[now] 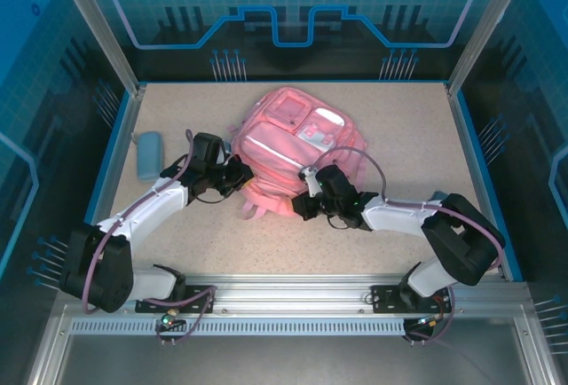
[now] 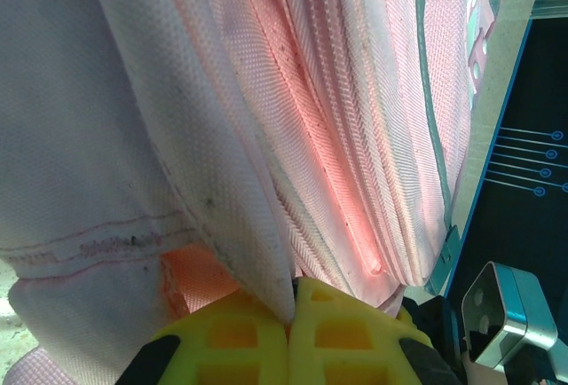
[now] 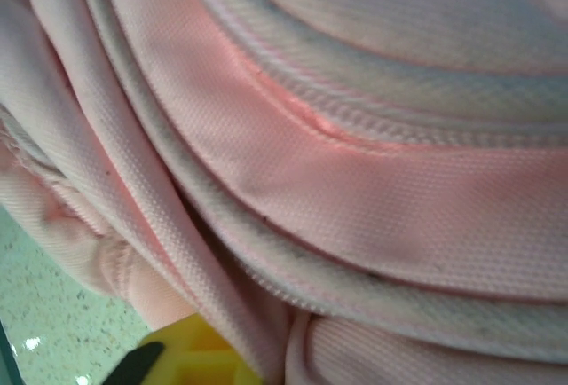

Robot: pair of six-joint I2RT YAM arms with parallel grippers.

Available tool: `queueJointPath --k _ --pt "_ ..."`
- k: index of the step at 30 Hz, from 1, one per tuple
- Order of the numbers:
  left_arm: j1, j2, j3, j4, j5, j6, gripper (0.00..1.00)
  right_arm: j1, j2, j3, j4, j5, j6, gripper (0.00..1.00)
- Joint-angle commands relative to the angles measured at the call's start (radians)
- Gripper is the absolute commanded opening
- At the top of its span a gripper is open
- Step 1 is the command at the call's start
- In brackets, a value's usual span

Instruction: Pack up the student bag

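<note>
Top external view: student bag (image 1: 297, 150), pink, lying flat at the centre of the counter (image 1: 408, 137), pockets upward, straps trailing toward the lower left of the frame. Left pincer (image 1: 241, 172) is set against the bag's left edge and right pincer (image 1: 304, 193) against its lower edge. A light-blue pencil case (image 1: 149, 155) lies well apart at the left of the counter, outside the bag. Left wrist view: yellow pads (image 2: 231, 341) are pressed together at the bottom centre, with a pointed fold of the bag's outer panel pinched in the seam between them; ribbed pink layers rise to the upper right. The left pincer is clamped on that fold. Right wrist view: one yellow finger (image 3: 191, 354) shows at the bottom left, rolled pink hems lying over and beside it and speckled counter showing at the lower left corner. The jaws are drawn together, apparently on a hem, though the second finger is hidden under cloth and the bite cannot be confirmed. Step in hand, as judged: spreading the bag's opening so that contents can go in. Handling notes: the left hold is shallow, at the very tip of the fold, so draw slowly to keep it from slipping; pull the two edges apart evenly; lift only enough to open the mouth; re-seat the right grip if the hem slides.
</note>
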Motion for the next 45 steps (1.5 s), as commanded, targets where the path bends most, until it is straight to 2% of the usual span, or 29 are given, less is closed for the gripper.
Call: queueJointPath --k 1,3,5,10,15,22,28,33,39,41,45 --pt "-0.013 -0.019 0.052 0.061 0.031 0.003 0.03 0.028 -0.047 -0.019 -0.012 0.049 0.002 0.04" --pt "-0.013 -0.024 0.051 0.050 0.010 0.007 0.02 0.029 -0.065 -0.027 -0.032 0.096 0.016 0.00" --pt "-0.012 -0.030 0.044 0.040 -0.018 0.008 0.00 0.029 -0.082 -0.036 -0.059 0.134 0.027 0.01" --pt "0.001 -0.035 0.027 0.026 -0.079 0.015 0.00 0.029 -0.113 -0.057 -0.153 0.218 0.050 0.08" --pt "0.013 -0.029 0.004 0.051 -0.082 0.003 0.00 0.028 -0.134 -0.073 -0.214 0.265 0.071 0.10" --pt "0.016 -0.027 0.001 0.054 -0.080 0.002 0.00 0.027 -0.150 -0.067 -0.247 0.289 0.080 0.19" --pt "0.017 -0.022 0.003 0.062 -0.072 0.001 0.00 0.027 -0.136 -0.057 -0.257 0.272 0.077 0.12" --pt "0.029 -0.031 -0.004 0.057 -0.090 0.001 0.00 0.020 -0.133 -0.044 -0.329 0.384 0.107 0.07" --pt "0.034 -0.046 -0.001 0.045 -0.086 0.006 0.00 0.000 -0.153 -0.029 -0.361 0.410 0.098 0.04" --pt "0.042 -0.054 -0.001 0.039 -0.088 0.010 0.00 -0.019 -0.149 -0.015 -0.398 0.447 0.112 0.00" --pt "0.062 -0.069 -0.013 0.027 -0.094 0.015 0.00 -0.090 -0.146 0.005 -0.478 0.530 0.148 0.00"
